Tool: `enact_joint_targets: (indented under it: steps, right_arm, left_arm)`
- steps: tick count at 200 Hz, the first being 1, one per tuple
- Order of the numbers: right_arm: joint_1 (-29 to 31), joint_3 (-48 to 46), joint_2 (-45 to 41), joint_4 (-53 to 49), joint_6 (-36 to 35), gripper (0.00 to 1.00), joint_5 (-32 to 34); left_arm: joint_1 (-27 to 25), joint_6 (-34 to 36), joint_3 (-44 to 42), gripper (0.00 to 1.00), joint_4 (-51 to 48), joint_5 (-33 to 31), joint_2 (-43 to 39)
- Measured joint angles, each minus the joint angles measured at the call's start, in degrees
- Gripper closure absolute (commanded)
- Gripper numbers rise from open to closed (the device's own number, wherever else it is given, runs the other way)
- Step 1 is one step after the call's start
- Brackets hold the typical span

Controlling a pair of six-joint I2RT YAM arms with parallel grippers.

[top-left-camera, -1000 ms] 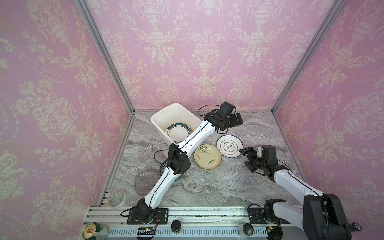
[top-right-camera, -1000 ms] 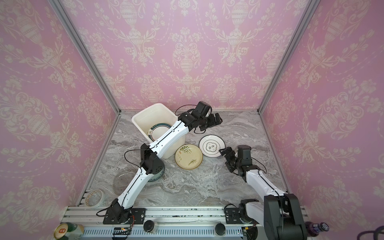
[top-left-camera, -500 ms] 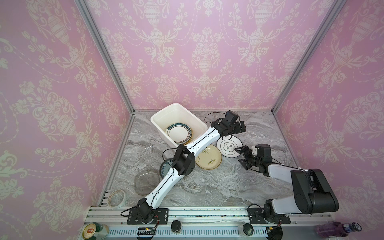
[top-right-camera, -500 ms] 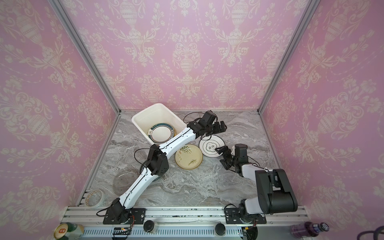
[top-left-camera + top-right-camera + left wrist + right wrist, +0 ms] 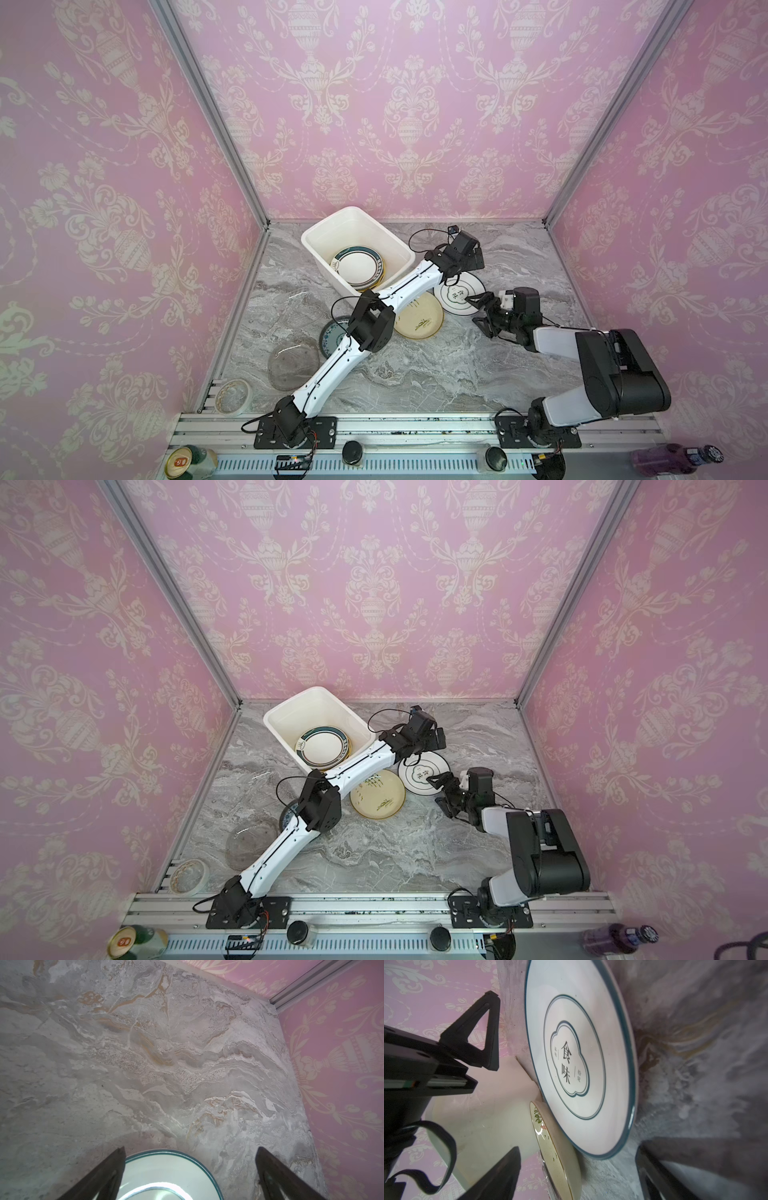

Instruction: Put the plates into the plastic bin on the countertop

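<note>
The left arm's fingers [image 5: 104, 1174] are standing wide apart and holding nothing. They are hovering over the far rim of the white dark-rimmed plate [image 5: 455, 297], which is lying flat on the marble surface [image 5: 415, 374] right of centre. The right arm's fingers [image 5: 500, 1174] are also standing open, reaching in low at that plate's near right edge; I cannot tell whether they are touching it. The cream plate with green sprigs [image 5: 419, 322] is lying just beside it, to the left and nearer. The plastic bin [image 5: 320, 249] is sitting at the far left, holding a stack of plates [image 5: 357, 268] topped by a white one with a dark patterned band. A teal patterned plate [image 5: 330, 336], half hidden under the left arm, and a clear glass plate [image 5: 291, 365] are lying at the near left. A tape roll [image 5: 232, 397] is resting in the near left corner.
</note>
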Motion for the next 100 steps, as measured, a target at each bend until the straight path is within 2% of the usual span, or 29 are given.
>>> enact_joint_targets:
  steps: [100]
  right_arm:
    - [0.00, -0.07, 4.11, 6.56, 1.92, 0.17, -3.23]
  left_arm:
    - [0.07, -1.53, 1.75, 0.01, -0.33, -4.57, 4.44]
